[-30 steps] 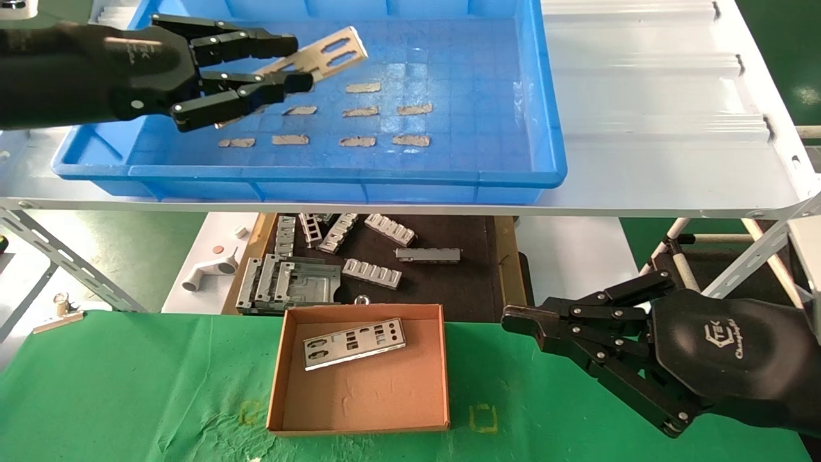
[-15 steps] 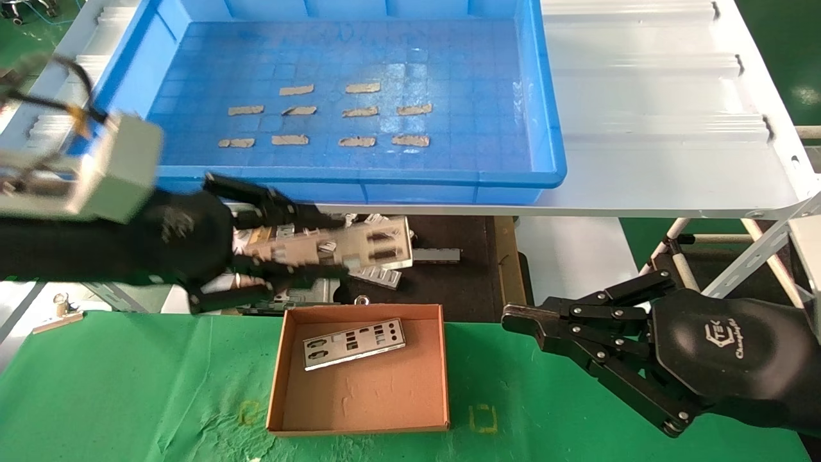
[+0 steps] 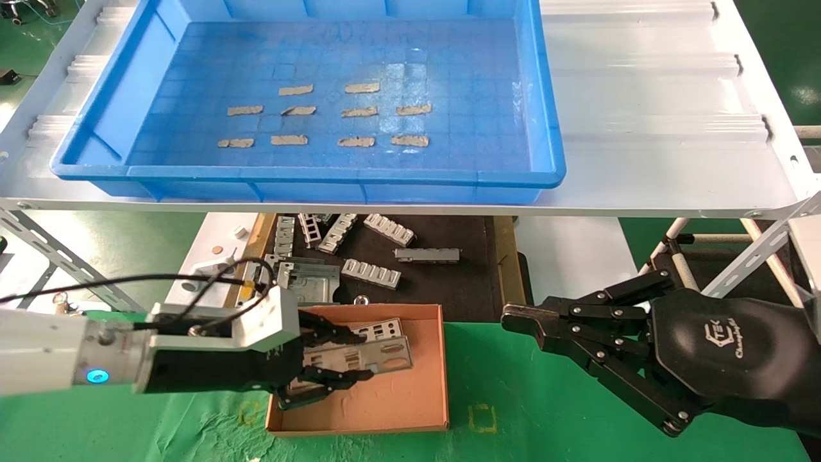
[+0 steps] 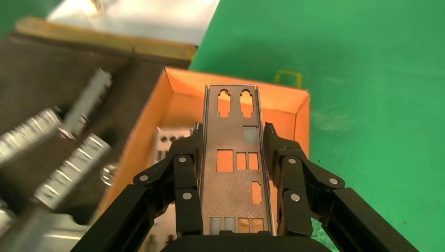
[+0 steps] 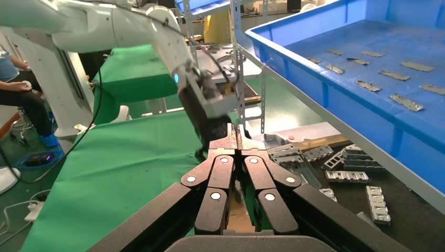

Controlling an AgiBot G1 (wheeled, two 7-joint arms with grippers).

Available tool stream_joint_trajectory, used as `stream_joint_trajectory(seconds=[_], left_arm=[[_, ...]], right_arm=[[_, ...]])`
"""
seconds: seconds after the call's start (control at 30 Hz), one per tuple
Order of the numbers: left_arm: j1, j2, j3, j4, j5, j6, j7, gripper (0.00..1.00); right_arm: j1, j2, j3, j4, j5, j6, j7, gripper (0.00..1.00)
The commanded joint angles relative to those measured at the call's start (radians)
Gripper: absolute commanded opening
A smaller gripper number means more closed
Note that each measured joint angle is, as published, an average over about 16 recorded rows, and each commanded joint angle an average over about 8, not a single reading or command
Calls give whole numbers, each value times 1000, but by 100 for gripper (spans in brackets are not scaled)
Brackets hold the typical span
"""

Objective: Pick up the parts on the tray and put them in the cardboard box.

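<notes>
Surface: we work over a green cloth (image 3: 545, 410) with two small yellow square marks on it. Beyond it lies a dark brown-edged mat (image 3: 462, 282) scattered with grey ribbed bracket pieces (image 3: 371, 273). Above that sits a white ribbed shelf (image 3: 654, 96) on an angled metal frame.

Room: in the right wrist view we see green flooring, a white robot base and a seated person at the far edge.

Tray (image 3: 545, 128): bright blue, gridded floor, on the white shelf. We see only tan tape strips (image 3: 356, 141) on its floor.

Cardboard box (image 3: 423, 391): shallow, brown, open, resting on the green cloth between our two arms.

Parts: one silver plate (image 3: 378, 330) lies flat inside the box toward its far wall. A second silver plate (image 4: 236, 163) is pinched by its long edges in our left gripper (image 3: 340, 362). It sits above the box floor, overlapping the first plate, with its slotted end pointing toward the box's right wall. We cannot tell whether it touches the plate beneath.

Left gripper: reaches in over the box's left wall, fingers (image 4: 183, 173) pressed against both long edges of the held plate.

Right gripper (image 3: 513, 317): hangs over the green cloth, near the box's right side, fingers pressed together, holding nothing.
</notes>
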Motion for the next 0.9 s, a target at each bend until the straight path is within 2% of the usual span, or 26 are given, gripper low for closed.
stream_joint_trajectory(seconds=[0.03, 0.37, 0.7, 0.77, 0.8, 0.9], left_arm=[[27, 15, 10, 13, 14, -28, -2, 0], [28, 103, 15, 177, 50, -104, 91, 0], [0, 176, 4, 336, 31, -91, 196, 0], [-7, 186, 4, 365, 31, -86, 211, 7], [-10, 191, 4, 378, 31, -84, 219, 16], [-18, 203, 3, 411, 30, -78, 240, 53]], right_arm=[[0, 0, 0, 0, 0, 0, 0, 0], [0, 0, 0, 0, 0, 0, 0, 0], [0, 0, 0, 0, 0, 0, 0, 0], [0, 0, 0, 0, 0, 0, 0, 0], [0, 0, 0, 0, 0, 0, 0, 0], [0, 0, 0, 0, 0, 0, 0, 0]])
